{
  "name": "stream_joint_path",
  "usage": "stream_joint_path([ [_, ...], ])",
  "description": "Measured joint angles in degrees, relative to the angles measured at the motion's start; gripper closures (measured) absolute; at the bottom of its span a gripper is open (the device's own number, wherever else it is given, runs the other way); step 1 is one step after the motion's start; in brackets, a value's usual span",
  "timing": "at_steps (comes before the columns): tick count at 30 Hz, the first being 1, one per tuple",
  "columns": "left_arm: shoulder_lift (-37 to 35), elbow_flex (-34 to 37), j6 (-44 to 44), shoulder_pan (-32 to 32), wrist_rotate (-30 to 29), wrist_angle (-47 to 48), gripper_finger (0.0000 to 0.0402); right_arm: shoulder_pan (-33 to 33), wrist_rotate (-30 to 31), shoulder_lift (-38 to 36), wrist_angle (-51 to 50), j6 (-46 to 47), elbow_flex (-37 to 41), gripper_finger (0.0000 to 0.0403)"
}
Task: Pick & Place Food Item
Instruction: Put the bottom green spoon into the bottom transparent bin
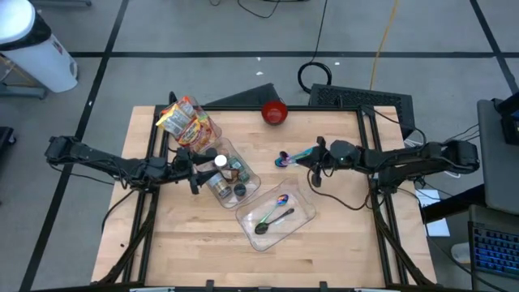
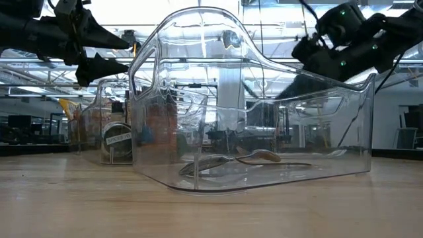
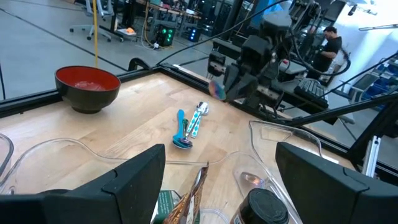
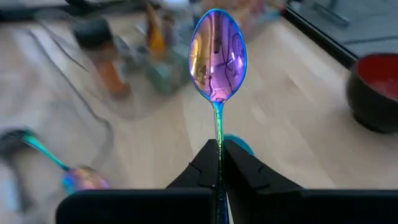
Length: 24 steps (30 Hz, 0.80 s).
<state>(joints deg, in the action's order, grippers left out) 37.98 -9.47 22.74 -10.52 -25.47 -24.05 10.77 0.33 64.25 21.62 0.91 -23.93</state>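
Note:
My right gripper [image 4: 217, 148] hangs over the table's right middle, shut on an iridescent purple spoon [image 4: 217, 56]. Below it, two teal-handled spoons [image 3: 188, 126] lie flat on the wood. My left gripper [image 3: 219, 158] stands open and level above a clear bin [image 1: 243, 185] that holds jars [image 1: 220, 166]; nothing is between its fingers. A snack bag [image 1: 188, 122] leans in the clear container behind it. A second clear bin [image 1: 302, 212] near the table's middle holds more spoons [image 1: 274, 217]. A red bowl [image 1: 274, 112] sits at the far edge. My right gripper pinches the spoon's thin handle [image 4: 217, 130] between its two fingers. The fingers come from the table's right, slanting a little down, and lie along the handle. The spoon sticks straight out ahead of them, bowl foremost, lifted clear of the table.
Bare wood lies along the near edge and at the near left. The black frame rails [image 1: 369, 154] run along the table's sides. A keyboard [image 1: 357, 97] and cables sit beyond the far edge, and a laptop [image 1: 493, 243] stands to the right.

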Motion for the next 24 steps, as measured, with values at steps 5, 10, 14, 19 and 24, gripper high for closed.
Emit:
stream_joint_path([
  [5,-0.02,0.0,0.01,-0.01,0.0,0.0,0.0089,-0.66,-7.4,-0.13,6.87,2.9,-0.02,0.0403],
  [10,0.0,0.0,0.0,0.0,0.0,-0.01,0.0089,-3.72,-11.32,-0.13,14.87,3.96,-0.02,0.0403],
  [14,-0.01,0.0,0.01,0.0,0.0,0.0,0.0089,-6.48,-15.27,0.68,22.8,7.92,-0.08,0.0403],
  [19,-0.01,0.0,0.0,0.0,0.0,0.0,0.0089,-11.53,-17.35,3.39,30.83,11.11,-0.08,0.0403],
  [24,0.0,0.0,0.0,0.0,0.0,-0.02,0.0089,-16.47,-17.37,7.87,39.14,12.21,-0.11,0.0403],
])
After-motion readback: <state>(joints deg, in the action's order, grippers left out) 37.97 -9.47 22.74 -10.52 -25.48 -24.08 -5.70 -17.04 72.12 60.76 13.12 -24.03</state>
